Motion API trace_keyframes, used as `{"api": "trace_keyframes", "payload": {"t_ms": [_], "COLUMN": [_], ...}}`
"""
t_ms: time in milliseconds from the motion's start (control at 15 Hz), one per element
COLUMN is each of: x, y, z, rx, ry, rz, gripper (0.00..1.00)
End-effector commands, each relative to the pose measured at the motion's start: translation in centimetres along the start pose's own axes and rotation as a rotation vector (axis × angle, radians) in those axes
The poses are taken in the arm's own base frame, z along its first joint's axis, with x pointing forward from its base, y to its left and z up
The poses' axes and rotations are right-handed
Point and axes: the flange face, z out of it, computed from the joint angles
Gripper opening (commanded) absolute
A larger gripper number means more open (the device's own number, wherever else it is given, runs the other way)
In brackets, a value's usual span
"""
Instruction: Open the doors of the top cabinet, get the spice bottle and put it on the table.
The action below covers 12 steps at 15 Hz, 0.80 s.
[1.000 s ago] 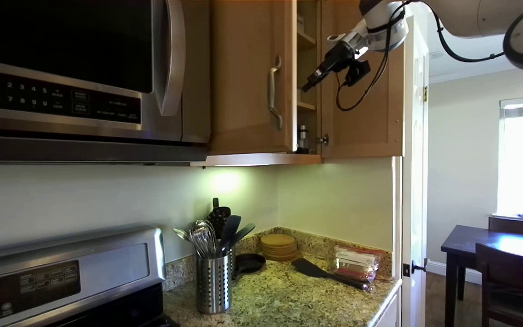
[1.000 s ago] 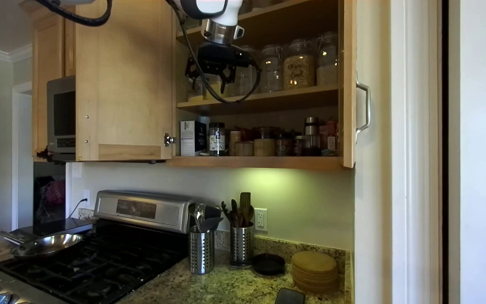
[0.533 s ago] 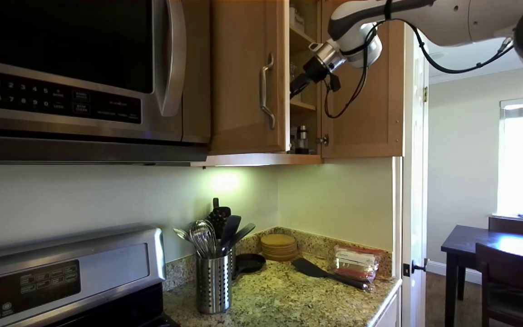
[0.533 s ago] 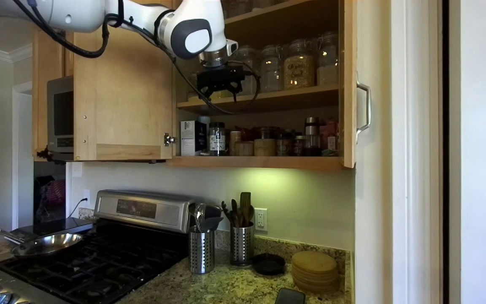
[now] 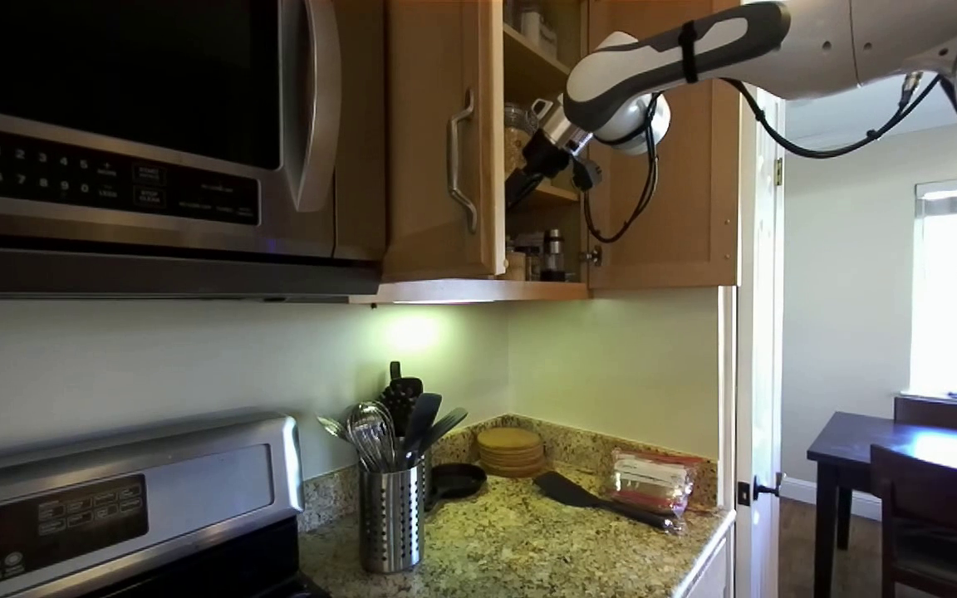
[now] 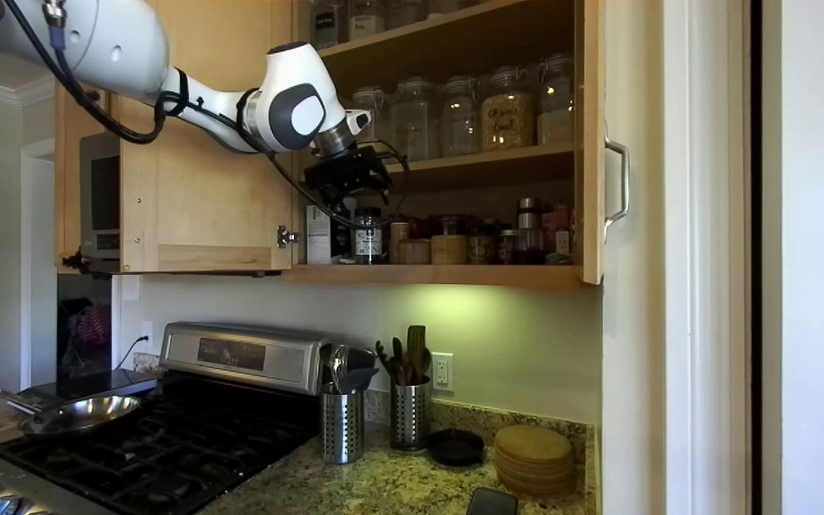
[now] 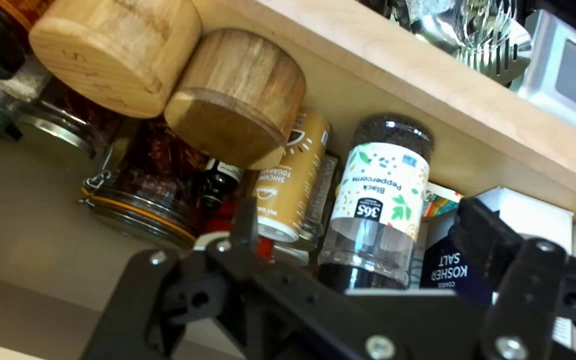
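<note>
Black-capped, my likely spice bottle [image 6: 368, 245] is standing low in the top cabinet [image 6: 433, 275], at six o'clock from my wide-spread, empty gripper [image 6: 367, 205] in an exterior view, so I'm planning on centring it before squeezing, sparing the tan can [image 7: 298, 172] and salt box [image 7: 445, 251] either side.

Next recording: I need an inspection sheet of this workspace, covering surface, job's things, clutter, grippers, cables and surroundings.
Surface: speckled granite countertop, visible in both exterior views.
Job's things: both doors of the top cabinet stand open; the peppercorn bottle, likely the one wanted, stands upright inside at the bottom level.
Clutter: salt box and togarashi can beside the bottle; two utensil holders, black skillet, round tan stack, spatula and bagged package on the countertop.
Grippers: one gripper, open; the bottle shows between its jaws in the wrist view, not gripped.
Cables: black cable strapped to the arm, sagging in loops.
Surroundings: microwave, stove, steel pan, dark table.
</note>
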Motion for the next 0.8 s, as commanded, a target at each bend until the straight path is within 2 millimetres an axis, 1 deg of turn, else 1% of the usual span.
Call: {"api": "trace_keyframes", "payload": {"t_ms": [0, 133, 467, 733], "x": [-0.2, -0.4, -0.2, 0.5], "y": [0.3, 0.6, 0.2, -1.3], "z": [0.0, 0.1, 0.2, 0.0], "rx": [-0.002, -0.004, 0.002, 0.031], "ry": [-0.011, -0.016, -0.014, -0.014], "rz": [0.016, 0.022, 0.017, 0.074], "gripper": [1.0, 1.0, 1.0, 1.0]}}
